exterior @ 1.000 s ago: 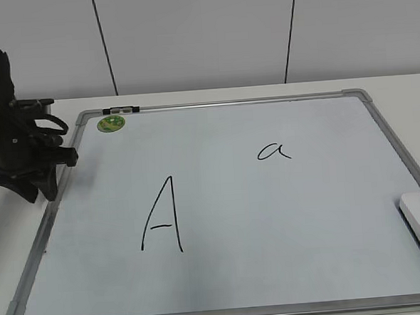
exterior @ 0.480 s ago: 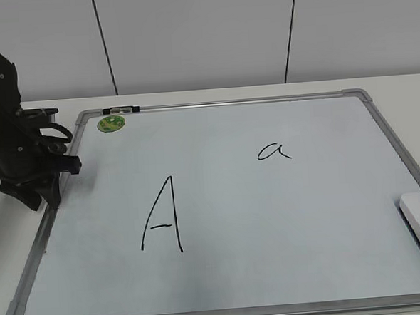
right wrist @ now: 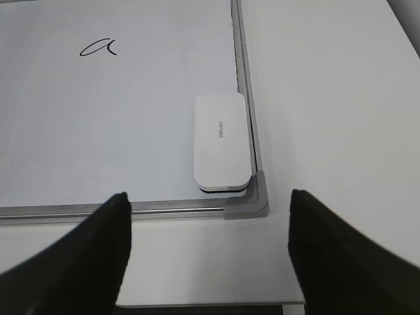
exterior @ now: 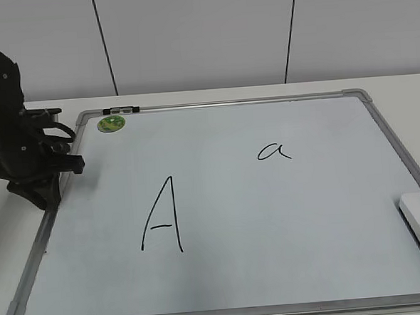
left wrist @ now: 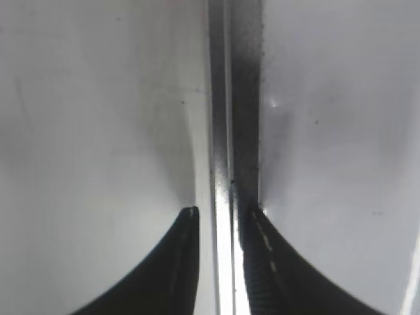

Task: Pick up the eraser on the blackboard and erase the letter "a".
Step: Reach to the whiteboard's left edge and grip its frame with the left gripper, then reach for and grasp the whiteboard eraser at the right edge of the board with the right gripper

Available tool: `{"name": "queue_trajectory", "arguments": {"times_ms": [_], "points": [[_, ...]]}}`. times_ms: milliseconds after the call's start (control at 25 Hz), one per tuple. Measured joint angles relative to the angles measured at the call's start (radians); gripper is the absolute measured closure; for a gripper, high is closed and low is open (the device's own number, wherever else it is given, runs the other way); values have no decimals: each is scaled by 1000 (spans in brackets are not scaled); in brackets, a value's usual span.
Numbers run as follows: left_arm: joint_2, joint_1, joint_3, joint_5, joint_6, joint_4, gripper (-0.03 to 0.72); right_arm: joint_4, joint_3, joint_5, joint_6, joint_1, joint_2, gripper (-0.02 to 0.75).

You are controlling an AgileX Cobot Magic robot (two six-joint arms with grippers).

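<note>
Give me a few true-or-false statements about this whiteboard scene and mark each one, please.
1. The eraser lies in a corner of the whiteboard, against its frame. True.
2. The right gripper is clamped on the eraser. False: its fingers are spread wide, apart from the eraser.
3. The letter "a" has been wiped off. False: it is intact, right of the capital "A".
4. The left gripper is over the board's left frame edge. True: the metal strip runs between its fingertips.
5. The round green sticker sits beside the eraser. False: it is at the far left corner, and the eraser at the near right.
</note>
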Motion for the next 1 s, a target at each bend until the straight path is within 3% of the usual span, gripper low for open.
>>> {"name": "queue_trajectory", "arguments": {"times_ms": [200, 640, 1000], "points": [[2, 0, -2, 3, 0, 0, 641, 0, 0, 0, 0, 0, 0, 183], [3, 0, -4, 3, -2, 0, 645, 61, -2, 7, 0, 0, 8, 183], [3, 0, -4, 3, -4, 0, 645, 55, -41, 43, -8, 4, 363, 183]]}}
